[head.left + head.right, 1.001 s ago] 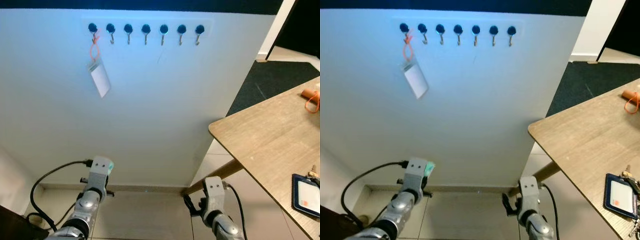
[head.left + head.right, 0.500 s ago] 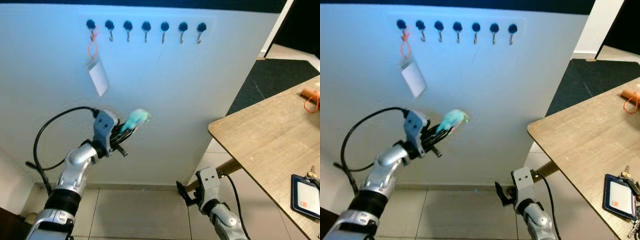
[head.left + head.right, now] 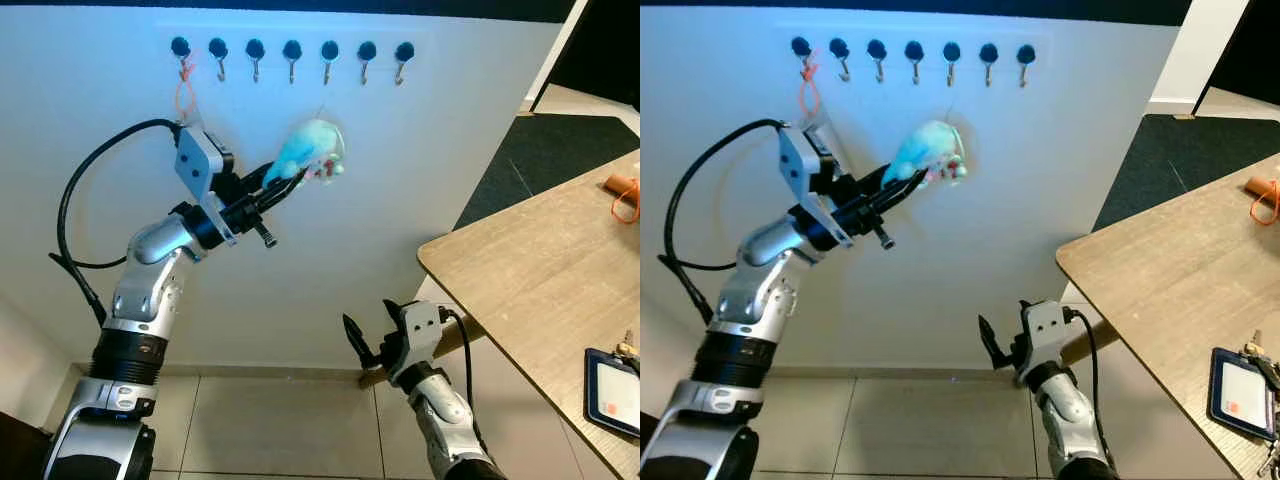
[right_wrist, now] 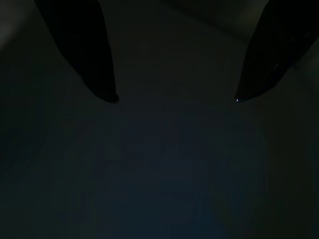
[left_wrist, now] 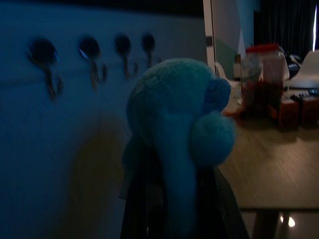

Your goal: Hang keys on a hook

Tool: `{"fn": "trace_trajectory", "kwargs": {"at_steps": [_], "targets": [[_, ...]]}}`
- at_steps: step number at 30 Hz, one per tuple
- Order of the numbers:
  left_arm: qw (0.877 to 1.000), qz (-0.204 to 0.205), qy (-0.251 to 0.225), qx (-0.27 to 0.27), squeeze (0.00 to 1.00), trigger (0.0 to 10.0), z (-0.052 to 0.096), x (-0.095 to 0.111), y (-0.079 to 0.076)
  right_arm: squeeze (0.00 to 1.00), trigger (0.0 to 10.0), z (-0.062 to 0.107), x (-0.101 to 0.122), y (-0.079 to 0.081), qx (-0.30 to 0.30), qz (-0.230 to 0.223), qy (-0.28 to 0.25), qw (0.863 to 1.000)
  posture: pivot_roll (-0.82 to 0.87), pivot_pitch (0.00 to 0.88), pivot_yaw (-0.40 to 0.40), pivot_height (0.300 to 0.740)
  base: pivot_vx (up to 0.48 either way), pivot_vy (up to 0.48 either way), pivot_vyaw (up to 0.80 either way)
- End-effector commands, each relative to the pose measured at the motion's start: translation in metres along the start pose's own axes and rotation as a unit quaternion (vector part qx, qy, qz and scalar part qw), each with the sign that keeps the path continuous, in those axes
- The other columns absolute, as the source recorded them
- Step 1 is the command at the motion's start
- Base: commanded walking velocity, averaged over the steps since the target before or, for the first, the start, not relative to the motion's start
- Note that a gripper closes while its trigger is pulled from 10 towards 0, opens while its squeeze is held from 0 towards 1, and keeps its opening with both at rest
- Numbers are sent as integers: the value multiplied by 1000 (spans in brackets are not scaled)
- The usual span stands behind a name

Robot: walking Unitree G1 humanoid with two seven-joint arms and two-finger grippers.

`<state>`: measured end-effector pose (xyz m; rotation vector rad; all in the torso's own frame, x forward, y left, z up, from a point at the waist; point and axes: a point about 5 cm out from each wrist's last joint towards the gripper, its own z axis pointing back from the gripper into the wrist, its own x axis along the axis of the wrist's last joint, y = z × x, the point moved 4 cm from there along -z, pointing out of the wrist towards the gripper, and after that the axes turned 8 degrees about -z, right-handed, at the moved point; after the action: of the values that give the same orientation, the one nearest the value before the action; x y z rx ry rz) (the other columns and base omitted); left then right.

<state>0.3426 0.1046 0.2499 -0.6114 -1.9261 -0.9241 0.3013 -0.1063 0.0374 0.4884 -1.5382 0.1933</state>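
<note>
One arm raised: left pincer [image 3: 283, 182] clamps teal plush keyring [image 3: 312, 152] below hooks [image 3: 292, 50]; right pincer [image 3: 368, 335] low, fingers wide.

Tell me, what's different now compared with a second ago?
The left arm has swung up from near the floor, so the left gripper now holds the fluffy turquoise keychain just below the row of hooks on the white board. The right gripper has lifted a little, fingers open, staying low. The orange-looped tag's hook, the wooden table and the card holder are unchanged.
</note>
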Motion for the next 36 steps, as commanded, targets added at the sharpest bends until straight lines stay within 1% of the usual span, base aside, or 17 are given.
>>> {"fn": "trace_trajectory", "kwargs": {"at_steps": [1, 3, 5, 6, 8, 9, 10, 11, 13, 14, 15, 18, 20, 24, 27, 30, 36], "targets": [[1000, -15, -9, 1, 0, 10000, 3, 14, 8, 0, 10000, -3, 6, 7, 19, -2, -10, 1000, 34, 33, -22, 740, 0, 0, 0], [1000, -13, -12, 11, 0, 10000, 8, 19, 16, 0, 10000, -12, 28, 24, 67, 0, -41, 997, 32, 32, -23, 740, 0, 0, 0], [1000, -18, -11, 23, 0, 10000, 11, 22, 22, 0, 10000, -16, 44, 37, 101, 8, -59, 993, 33, 30, -25, 740, 0, 0, 0], [1000, -18, -11, 23, 0, 10000, 11, 22, 22, 0, 10000, -16, 44, 37, 101, 8, -59, 993, 33, 30, -25, 740, 0, 0, 0], [999, -26, -11, 43, 0, 10000, 14, 27, 31, 0, 10000, -22, 68, 50, 133, 31, -90, 987, 34, 28, -30, 740, 0, 0, 0], [999, -26, -11, 43, 0, 10000, 14, 27, 31, 0, 10000, -22, 68, 50, 133, 31, -90, 987, 34, 28, -30, 740, 0, 0, 0], [998, -30, -10, 49, 0, 10000, 15, 30, 35, 0, 10000, -25, 79, 55, 144, 37, -104, 983, 34, 28, -30, 740, 0, 0, 0], [998, -30, -10, 49, 0, 10000, 15, 30, 35, 0, 10000, -25, 79, 55, 144, 37, -104, 983, 34, 28, -30, 740, 0, 0, 0], [996, -49, 1, 69, 0, 10000, 17, 32, 44, 0, 10000, -29, 101, 63, 162, 51, -129, 977, 38, 18, -40, 740, 0, 0, 0], [996, -49, 1, 69, 0, 10000, 17, 32, 44, 0, 10000, -29, 101, 63, 162, 51, -129, 977, 38, 18, -40, 740, 0, 0, 0], [994, -62, 5, 84, 0, 10000, 17, 33, 50, 0, 10000, -31, 109, 65, 166, 54, -139, 975, 38, 18, -40, 740, 0, 0, 0], [993, -71, 6, 93, 0, 10000, 17, 34, 54, 0, 10000, -32, 116, 66, 168, 55, -143, 974, 38, 18, -40, 740, 0, 0, 0], [988, -87, 12, 125, 0, 10000, 16, 34, 64, 0, 10000, -33, 128, 70, 174, 55, -148, 972, 36, 11, -40, 740, 0, 0, 0], [984, -99, 25, 143, 0, 10000, 17, 30, 71, 0, 10000, -32, 130, 71, 175, 56, -145, 972, 33, 10, -38, 740, 0, 0, 0], [984, -100, 28, 146, 0, 10000, 18, 30, 72, 0, 10000, -31, 130, 72, 175, 56, -141, 973, 32, 10, -38, 740, 0, 0, 0], [977, -111, 27, 178, 0, 10000, 21, 31, 81, 0, 10000, -29, 130, 74, 176, 53, -135, 974, 31, 12, -37, 740, 0, 0, 0], [973, -120, 31, 194, 0, 10000, 26, 30, 88, 0, 10000, -28, 129, 76, 179, 54, -131, 974, 31, 13, -37, 740, 0, 0, 0]]}}
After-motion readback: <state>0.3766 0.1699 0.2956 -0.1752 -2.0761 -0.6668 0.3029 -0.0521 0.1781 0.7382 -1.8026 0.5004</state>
